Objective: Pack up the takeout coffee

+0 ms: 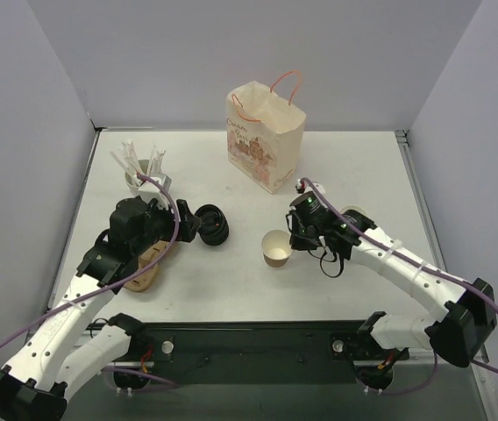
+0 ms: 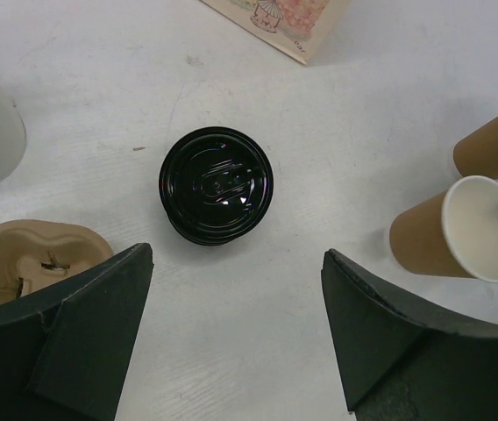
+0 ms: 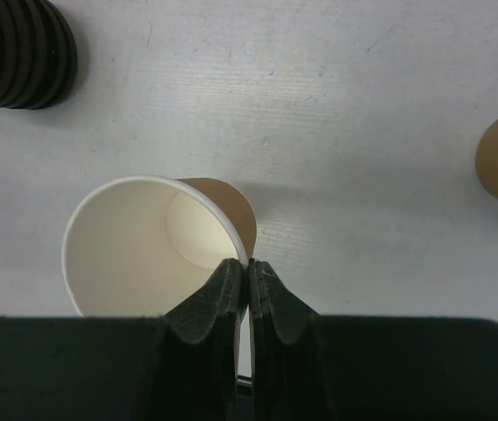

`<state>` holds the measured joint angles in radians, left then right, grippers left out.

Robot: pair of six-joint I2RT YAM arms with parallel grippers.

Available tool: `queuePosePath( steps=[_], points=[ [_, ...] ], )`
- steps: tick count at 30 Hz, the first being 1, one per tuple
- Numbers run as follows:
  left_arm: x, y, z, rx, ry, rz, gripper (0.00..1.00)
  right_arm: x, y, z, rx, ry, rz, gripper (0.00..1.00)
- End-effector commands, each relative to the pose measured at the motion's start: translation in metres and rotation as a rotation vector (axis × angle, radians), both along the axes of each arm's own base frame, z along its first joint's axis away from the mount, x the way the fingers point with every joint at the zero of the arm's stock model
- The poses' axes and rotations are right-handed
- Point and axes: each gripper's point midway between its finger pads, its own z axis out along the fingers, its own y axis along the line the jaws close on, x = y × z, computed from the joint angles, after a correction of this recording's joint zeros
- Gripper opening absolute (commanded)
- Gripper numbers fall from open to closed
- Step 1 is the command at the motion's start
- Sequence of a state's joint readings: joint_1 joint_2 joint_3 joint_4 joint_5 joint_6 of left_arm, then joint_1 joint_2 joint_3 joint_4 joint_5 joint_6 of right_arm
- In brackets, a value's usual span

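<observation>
No cup with a lid on it shows in any view. A lidless brown paper cup (image 1: 275,248) with a white inside is held above the table near the middle. My right gripper (image 1: 295,241) is shut on its rim; in the right wrist view the fingers (image 3: 231,289) pinch the cup wall (image 3: 135,246), one inside and one outside. A stack of black lids (image 1: 213,224) lies left of the cup. My left gripper (image 1: 192,226) hovers just short of that stack (image 2: 216,184), open and empty (image 2: 236,254).
A printed paper bag (image 1: 265,136) with red handles stands open at the back. A moulded cup carrier (image 1: 148,266) lies under the left arm. A white holder (image 1: 139,171) with utensils stands at the back left. A stack of lidless cups (image 2: 494,140) stands right of the held cup.
</observation>
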<state>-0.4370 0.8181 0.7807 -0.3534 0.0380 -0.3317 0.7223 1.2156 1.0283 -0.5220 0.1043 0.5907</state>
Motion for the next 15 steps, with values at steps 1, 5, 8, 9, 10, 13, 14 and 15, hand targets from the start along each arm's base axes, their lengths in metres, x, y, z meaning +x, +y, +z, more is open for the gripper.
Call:
queuePosePath(
  steps=[1,5,8,9,10,13,14,15],
  points=[
    [0.003,-0.001,0.022,-0.001,-0.056,-0.002,0.88,0.012,0.020,-0.006,0.029,-0.066,-0.033,0.02],
    [0.003,-0.001,0.018,0.014,-0.044,0.002,0.88,0.008,0.025,-0.030,0.017,-0.041,-0.031,0.02],
    [0.004,-0.004,0.013,0.030,-0.018,-0.008,0.87,0.006,0.026,-0.042,-0.003,-0.027,-0.039,0.03],
    [0.004,-0.006,0.011,0.032,-0.013,-0.016,0.86,0.005,0.025,-0.045,-0.011,-0.023,-0.041,0.04],
    [0.004,-0.008,0.009,0.033,-0.006,-0.023,0.85,0.004,0.024,-0.050,-0.023,-0.015,-0.045,0.06],
    [0.006,-0.011,0.005,0.047,0.010,-0.031,0.82,0.003,0.021,-0.057,-0.039,-0.002,-0.059,0.09],
    [0.006,-0.011,0.002,0.056,0.021,-0.031,0.82,0.002,0.022,-0.058,-0.039,0.003,-0.055,0.11],
    [0.007,-0.013,0.003,0.058,0.026,-0.033,0.81,0.002,0.022,-0.058,-0.040,0.002,-0.054,0.14]
  ],
)
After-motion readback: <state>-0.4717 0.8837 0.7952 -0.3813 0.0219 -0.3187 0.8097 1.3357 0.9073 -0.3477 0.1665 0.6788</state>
